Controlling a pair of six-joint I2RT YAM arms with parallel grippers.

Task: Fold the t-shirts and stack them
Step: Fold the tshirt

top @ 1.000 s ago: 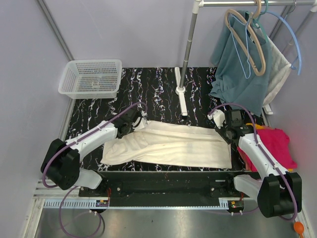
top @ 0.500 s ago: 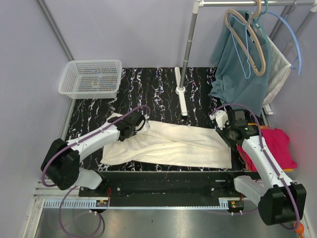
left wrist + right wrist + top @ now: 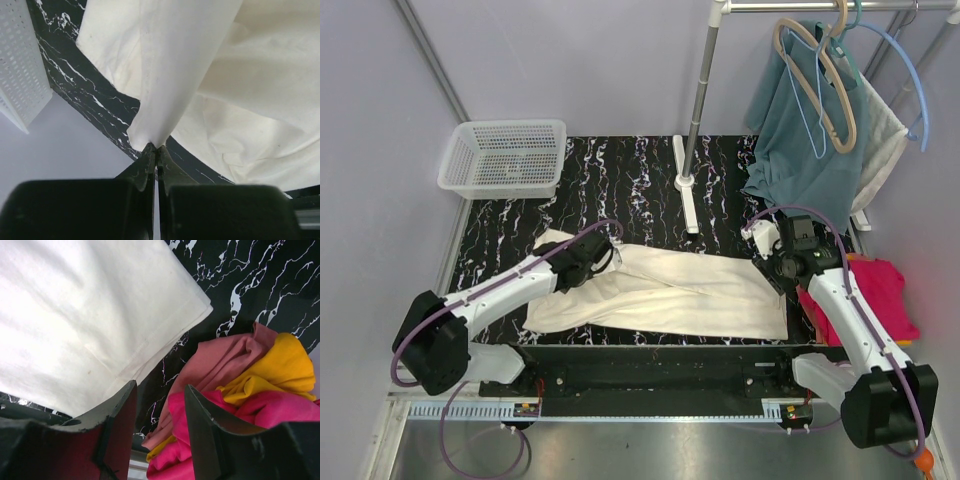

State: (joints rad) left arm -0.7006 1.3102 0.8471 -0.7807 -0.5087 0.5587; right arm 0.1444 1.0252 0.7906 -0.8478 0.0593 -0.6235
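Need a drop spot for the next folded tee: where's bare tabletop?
Free: the marble table stretch between the white basket and the rack foot, beyond the cream t-shirt; a narrower patch between the rack foot and the teal garment. Crowded: the near half under the cream t-shirt, and the right edge with the pink and orange pile.

A robotics lab cell: bare panel walls enclose the table.

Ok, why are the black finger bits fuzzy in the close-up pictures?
Left wrist view: the left gripper's black fingers sit close to the lens, so they blur, while the soft cream cotton t-shirt looks sharp. Right wrist view: the right gripper's fingers blur too, with a reddish tint beside the magenta-pink t-shirt.
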